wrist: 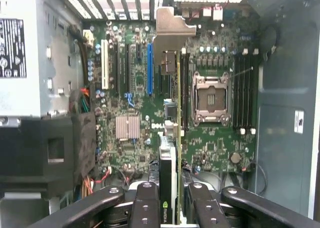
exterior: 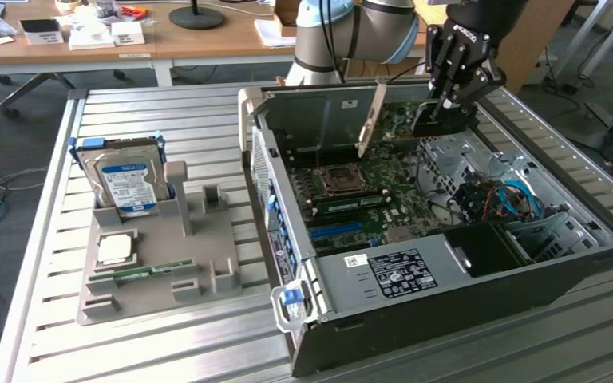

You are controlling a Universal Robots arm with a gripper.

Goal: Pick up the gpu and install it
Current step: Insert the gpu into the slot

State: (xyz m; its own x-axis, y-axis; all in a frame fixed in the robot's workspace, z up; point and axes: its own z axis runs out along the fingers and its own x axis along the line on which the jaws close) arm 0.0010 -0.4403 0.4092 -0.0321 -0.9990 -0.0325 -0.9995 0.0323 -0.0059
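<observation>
In the exterior view, the gripper (exterior: 443, 102) is seen closed onto the gpu (exterior: 402, 124); the card is held on edge inside the open computer case (exterior: 445, 319), just above the far part of the motherboard (exterior: 381, 179); its silver bracket (exterior: 370, 120) is set near the case's far wall; whether the lower edge touches a slot cannot be told. A black label (exterior: 397, 274) with white print is carried on the box at the case's near end; none of its writing can be read. On the slatted table (exterior: 157, 120), to the exterior view's left of the case, a grey holder (exterior: 157, 295) is placed; a hard drive (exterior: 125, 183) with a blue-and-white label is stood upright in it, its wording too small to be read.

In the wrist view, the gpu (wrist: 169, 158) is seen edge-on, clamped between the fingers (wrist: 145, 208) of the gripper (wrist: 171, 198), one pressed on each face; a green NVIDIA emblem is shown on the black cooler's edge; the silver bracket (wrist: 170, 35) is seen at the far end. The card is held over the motherboard (wrist: 125, 87), between the blue slot (wrist: 149, 67) and the processor socket (wrist: 212, 97); white lettering beside the card appears to read DELL. A black label (wrist: 11, 47) with white print is fixed to the grey box at the side; its text cannot be read.
</observation>
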